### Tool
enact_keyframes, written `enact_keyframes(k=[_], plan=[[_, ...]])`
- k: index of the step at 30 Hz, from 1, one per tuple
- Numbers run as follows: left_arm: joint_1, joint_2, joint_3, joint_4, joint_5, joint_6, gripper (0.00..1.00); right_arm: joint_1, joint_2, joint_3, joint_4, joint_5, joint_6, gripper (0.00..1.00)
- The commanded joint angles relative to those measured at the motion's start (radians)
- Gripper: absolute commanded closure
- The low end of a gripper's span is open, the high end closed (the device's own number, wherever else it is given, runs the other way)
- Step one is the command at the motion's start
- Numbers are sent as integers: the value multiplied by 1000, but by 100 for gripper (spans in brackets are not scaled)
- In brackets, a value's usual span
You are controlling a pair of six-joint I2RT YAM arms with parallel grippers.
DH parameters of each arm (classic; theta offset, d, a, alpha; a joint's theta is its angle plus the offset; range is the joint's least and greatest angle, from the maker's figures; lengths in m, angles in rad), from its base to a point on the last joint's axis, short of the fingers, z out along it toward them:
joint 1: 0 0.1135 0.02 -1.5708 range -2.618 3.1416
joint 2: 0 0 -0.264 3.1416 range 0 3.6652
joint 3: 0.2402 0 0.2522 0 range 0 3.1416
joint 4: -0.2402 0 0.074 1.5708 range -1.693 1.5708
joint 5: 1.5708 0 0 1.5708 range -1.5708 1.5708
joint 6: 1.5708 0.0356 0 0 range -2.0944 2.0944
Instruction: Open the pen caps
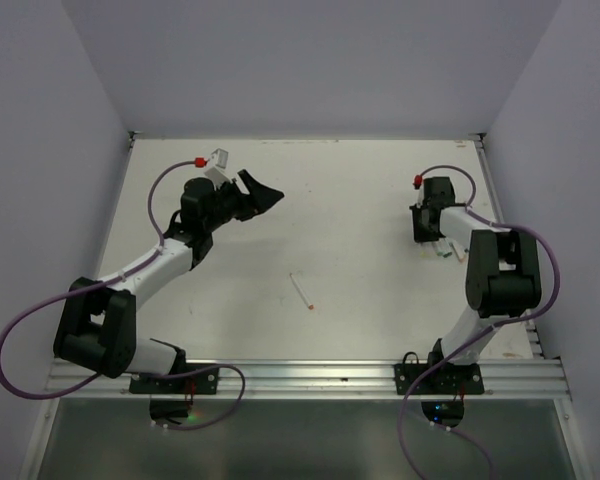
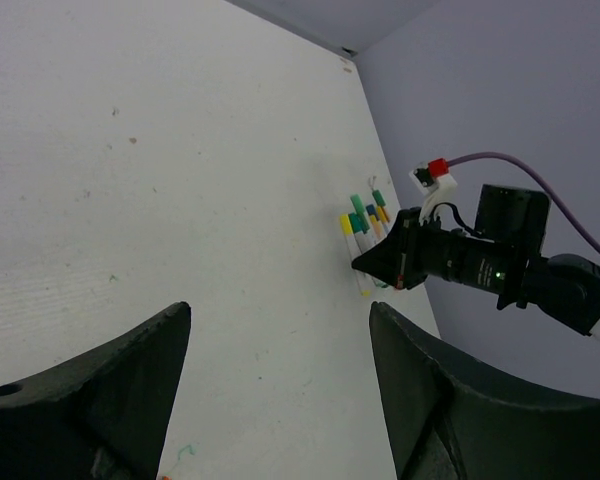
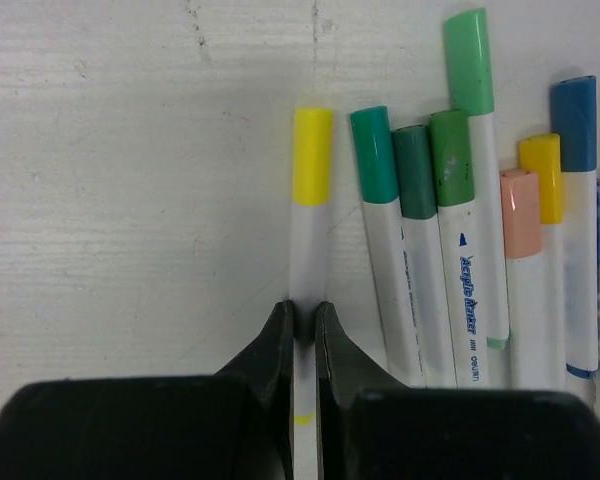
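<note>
Several white pens (image 3: 450,290) lie side by side on the table, with green, yellow, peach and blue pen caps (image 3: 450,155) on them. The leftmost pen (image 3: 308,250) wears a yellow cap (image 3: 312,155). My right gripper (image 3: 305,320) is shut on its white barrel, below the cap. In the top view that gripper (image 1: 427,236) is low over the pile (image 1: 447,251) at the right. My left gripper (image 1: 263,193) hangs open and empty just left of the middle, fingers (image 2: 430,380) wide apart. One lone pen (image 1: 302,291) lies mid-table.
The table's right wall (image 1: 570,150) stands close behind the pen pile. The lone pen ends in an orange tip (image 1: 311,308). Purple cables (image 1: 20,340) loop off both arms. A metal rail (image 1: 310,375) runs along the near edge.
</note>
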Motion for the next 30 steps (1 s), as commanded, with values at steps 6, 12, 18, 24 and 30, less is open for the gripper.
enact_keyframes(k=[6,12,18,24,30], plan=[[-16,87,26,95,169,-1,30,254,-151,19,-113,-121,30,100],[-19,118,-36,273,251,-97,36,418,-245,80,-135,-242,179,100],[-33,127,-48,304,268,-125,35,551,-279,97,-60,-311,260,100],[-65,143,-54,327,248,-145,35,629,-288,132,-8,-312,308,100],[-82,147,-54,306,223,-147,36,671,-306,158,14,-292,326,100]])
